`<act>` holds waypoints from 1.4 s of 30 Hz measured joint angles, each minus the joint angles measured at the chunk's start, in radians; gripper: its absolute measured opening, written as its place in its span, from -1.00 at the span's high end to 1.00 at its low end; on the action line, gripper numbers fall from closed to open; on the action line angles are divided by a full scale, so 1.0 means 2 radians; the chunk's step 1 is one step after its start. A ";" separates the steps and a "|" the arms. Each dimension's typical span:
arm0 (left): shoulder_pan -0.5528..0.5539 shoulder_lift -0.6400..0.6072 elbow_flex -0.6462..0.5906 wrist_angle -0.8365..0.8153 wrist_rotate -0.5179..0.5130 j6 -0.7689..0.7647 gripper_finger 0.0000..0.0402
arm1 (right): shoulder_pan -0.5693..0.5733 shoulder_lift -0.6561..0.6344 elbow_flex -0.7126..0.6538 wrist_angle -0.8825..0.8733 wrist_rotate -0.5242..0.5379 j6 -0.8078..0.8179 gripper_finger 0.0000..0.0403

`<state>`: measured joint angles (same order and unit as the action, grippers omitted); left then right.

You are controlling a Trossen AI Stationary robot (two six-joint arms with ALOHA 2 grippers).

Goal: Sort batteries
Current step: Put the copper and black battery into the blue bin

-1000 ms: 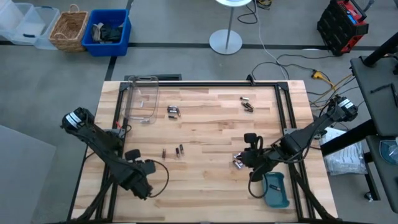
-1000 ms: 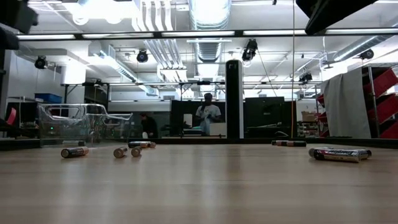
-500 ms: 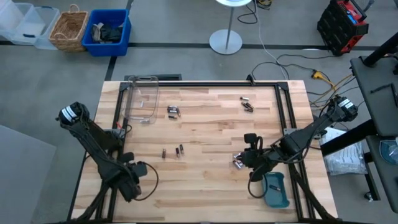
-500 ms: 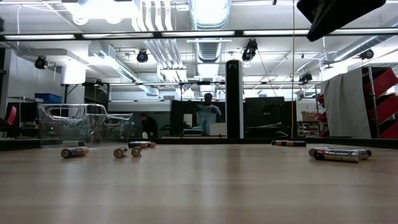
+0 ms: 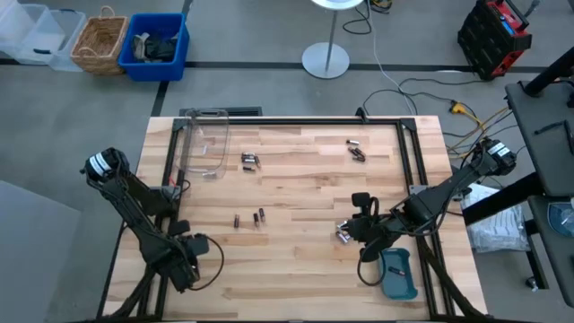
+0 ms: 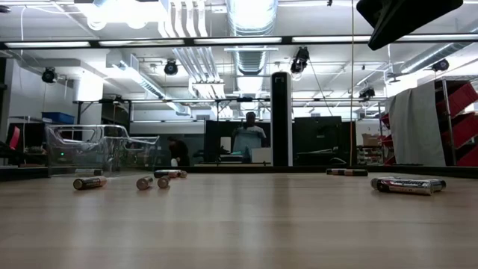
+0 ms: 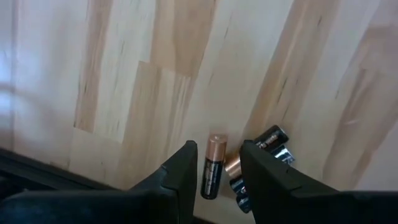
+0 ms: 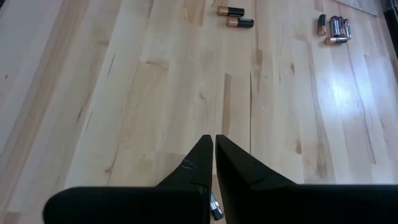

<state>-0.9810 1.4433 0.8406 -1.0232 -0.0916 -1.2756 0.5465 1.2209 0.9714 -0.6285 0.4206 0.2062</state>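
Two dark arms — black cables looping off them (white-capped joints) — with smooth, tapered black fingers [image 7: 180, 174].

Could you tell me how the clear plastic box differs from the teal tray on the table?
The clear plastic box is see-through, while the teal tray is opaque. The box sits at the table's far left corner; the tray lies at the near right corner, beside the right arm. From above, the box looks larger than the tray. Both are rectangular with rounded corners.
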 joint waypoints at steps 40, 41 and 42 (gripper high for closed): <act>-0.019 0.000 -0.081 0.091 0.003 -0.036 0.48 | 0.000 0.000 -0.004 0.007 0.000 0.000 0.94; -0.019 0.000 -0.082 0.091 0.003 -0.036 0.48 | 0.000 0.000 -0.004 0.007 0.000 0.000 0.94; -0.019 0.000 -0.083 0.092 0.003 -0.036 0.48 | 0.000 0.000 -0.005 0.007 0.000 0.000 0.94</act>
<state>-1.0183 1.4437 0.6738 -0.8397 -0.0864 -1.3479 0.5465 1.2209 0.9617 -0.6151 0.4206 0.2068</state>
